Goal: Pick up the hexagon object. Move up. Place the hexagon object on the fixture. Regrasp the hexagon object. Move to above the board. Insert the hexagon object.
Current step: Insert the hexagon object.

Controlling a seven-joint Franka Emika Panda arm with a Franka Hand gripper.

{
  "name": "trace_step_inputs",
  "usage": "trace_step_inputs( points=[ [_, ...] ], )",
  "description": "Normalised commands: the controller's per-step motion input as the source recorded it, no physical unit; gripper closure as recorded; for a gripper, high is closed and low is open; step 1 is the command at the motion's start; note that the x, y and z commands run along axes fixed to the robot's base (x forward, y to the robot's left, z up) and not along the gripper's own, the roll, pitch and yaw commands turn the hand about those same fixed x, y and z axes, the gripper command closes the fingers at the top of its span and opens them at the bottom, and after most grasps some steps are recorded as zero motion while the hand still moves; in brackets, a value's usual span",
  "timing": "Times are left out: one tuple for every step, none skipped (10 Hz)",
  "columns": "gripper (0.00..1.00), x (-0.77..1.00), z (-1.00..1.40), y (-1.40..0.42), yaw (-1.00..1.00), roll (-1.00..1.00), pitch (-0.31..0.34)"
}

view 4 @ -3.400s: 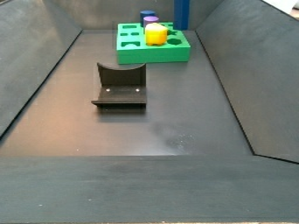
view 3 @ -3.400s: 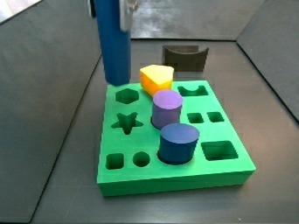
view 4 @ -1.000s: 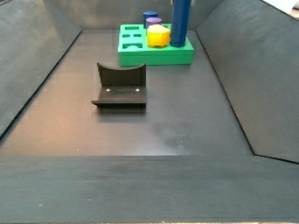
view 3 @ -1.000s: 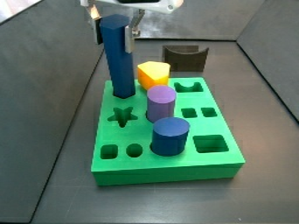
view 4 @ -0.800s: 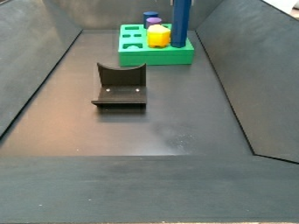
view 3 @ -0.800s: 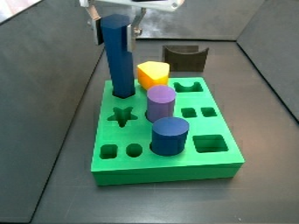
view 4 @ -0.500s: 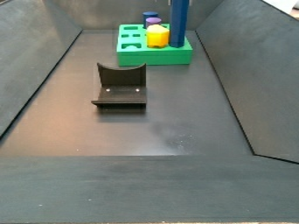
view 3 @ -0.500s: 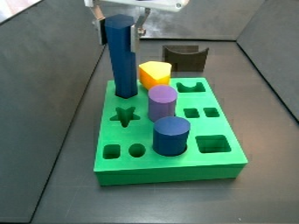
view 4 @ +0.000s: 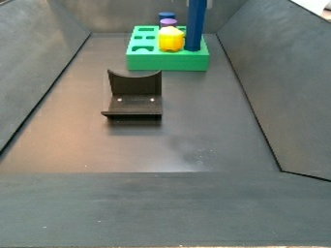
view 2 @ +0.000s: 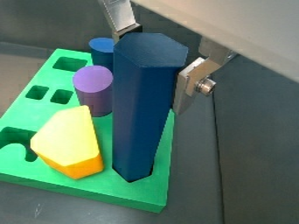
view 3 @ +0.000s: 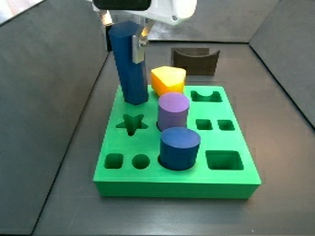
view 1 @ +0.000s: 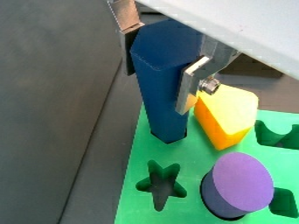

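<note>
Surface: a dark grey floor point(view 4: 168, 136) with sloping grey walls on each side, like a shallow bin.
Board: one green board point(view 3: 234, 180) lies on that floor, with star, square and round holes showing.
Fixture: one dark fixture point(view 4: 132, 96) stands well apart from the board in a side view.
Hexagon object: one blue hexagon object point(view 2: 142, 105) stands upright, its lower end in the board near a corner, just beside the yellow peg point(view 2: 68, 141).
Gripper: the gripper point(view 2: 152, 48) sits at the prism's top; the jaws are closed on it, silver fingers point(view 1: 193, 80) flanking the upper part.
Pegs: one yellow, one purple cylinder point(view 3: 174, 112), one dark-blue cylinder point(view 3: 180, 148).
</note>
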Motion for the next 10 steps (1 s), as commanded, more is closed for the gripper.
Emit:
trace_step_inputs(
  points=[
    [1.0,0.17,-0.33,-0.12,0.0,0.0,0.0],
    [1.0,0.07,-1.0,0.0,0.07,-0.01,0.0],
    [1.0,0.21,-1.0,0.04,0.12,0.0,0.0],
    [1.0,0.32,-1.0,0.06,0.16,0.0,0.0],
    [1.0,0.48,-1.0,0.11,0.33,-0.06,0.0],
    [1.0,0.52,-0.97,0.14,0.51,-0.11,0.0],
    [1.0,0.44,-0.98,0.14,0.56,-0.09,0.0],
    [1.0,0.38,-1.0,0.25,0.54,-0.05,0.0],
    [1.0,0.35,-1.0,0.25,0.52,-0.02,0.0],
    [1.0,0.28,-1.0,0.23,0.47,-0.02,0.0]
  ],
)
